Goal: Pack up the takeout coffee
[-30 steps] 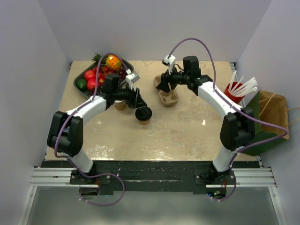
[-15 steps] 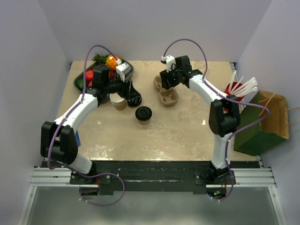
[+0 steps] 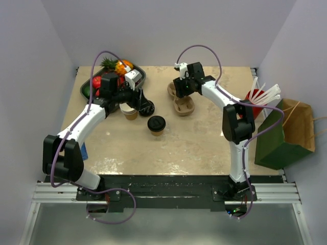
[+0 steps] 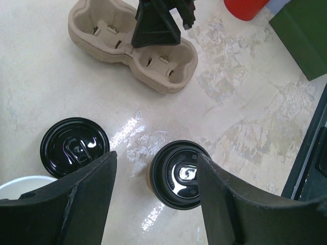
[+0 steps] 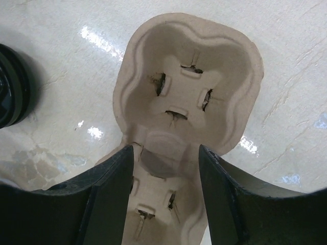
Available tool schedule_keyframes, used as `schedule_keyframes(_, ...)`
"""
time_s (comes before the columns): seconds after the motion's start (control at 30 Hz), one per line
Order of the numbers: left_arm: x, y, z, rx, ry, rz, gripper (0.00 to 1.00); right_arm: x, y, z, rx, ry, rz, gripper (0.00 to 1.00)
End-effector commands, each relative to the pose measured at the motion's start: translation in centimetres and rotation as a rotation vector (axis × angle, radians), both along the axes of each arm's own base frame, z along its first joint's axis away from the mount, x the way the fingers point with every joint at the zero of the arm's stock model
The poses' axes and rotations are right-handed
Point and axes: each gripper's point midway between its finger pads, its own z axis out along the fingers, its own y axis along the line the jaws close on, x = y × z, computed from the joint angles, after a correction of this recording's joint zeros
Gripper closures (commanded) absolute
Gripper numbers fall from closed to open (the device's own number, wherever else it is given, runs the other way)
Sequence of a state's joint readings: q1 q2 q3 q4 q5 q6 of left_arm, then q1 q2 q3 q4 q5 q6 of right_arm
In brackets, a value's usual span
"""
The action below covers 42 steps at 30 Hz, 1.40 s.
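Beige marble table (image 3: 204, 145). Green paper bag (image 3: 278, 140) stands on the table's right edge. Fruit tray (image 3: 84, 92) sits far left. The pulp two-cup carrier (image 5: 204, 66) lies far centre, both wells bare. The right gripper (image 5: 166, 153) straddles its narrow waist, jaws apart; can't tell if they're clamping it. Red cup of straws (image 3: 254, 97) is near the bag. Left gripper (image 4: 156, 166) is spread wide and holds nothing, above the lidded coffee cup (image 4: 181, 173), which stands mid-table. An unlidded cup (image 3: 130, 111) sits under the left arm, with a loose black lid (image 4: 75, 145) just beside it.
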<state>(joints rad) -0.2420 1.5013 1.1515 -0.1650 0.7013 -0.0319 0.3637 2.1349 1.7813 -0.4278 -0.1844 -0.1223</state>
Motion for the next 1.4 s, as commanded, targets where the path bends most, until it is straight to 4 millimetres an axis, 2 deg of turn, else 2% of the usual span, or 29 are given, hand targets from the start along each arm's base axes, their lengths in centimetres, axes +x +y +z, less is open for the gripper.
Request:
schedule_keyframes(0.0,0.3,0.6,1.1,-0.003,-0.042,0.019,0.32,1.4,0.9,2.3,0.020,-0.061,-0.021,0.44)
schedule_keyframes(0.3,0.6,1.0,0.6,-0.010,-0.028,0.039,0.32,0.6,1.6,1.3,0.010,-0.034,-0.014,0.47)
schedule_keyframes(0.47,0.7,1.1,0.6,-0.012,-0.026,0.048,0.32,0.6,1.6,0.5,0.019,-0.013,-0.051,0.48)
schedule_keyframes(0.83,0.5,1.2,0.3,-0.013,-0.022,0.051,0.32,0.6,1.4,0.4,0.029,-0.001,-0.094,0.50)
schedule_keyframes(1.23,0.4,1.2,0.3,-0.017,-0.023,0.055,0.32,0.3,0.5,-0.7,-0.035,0.000,-0.115,0.50)
schedule_keyframes(1.37,0.5,1.3,0.2,-0.014,-0.025,0.058,0.32,0.0,0.9,-0.9,-0.039,0.001,-0.108,0.50)
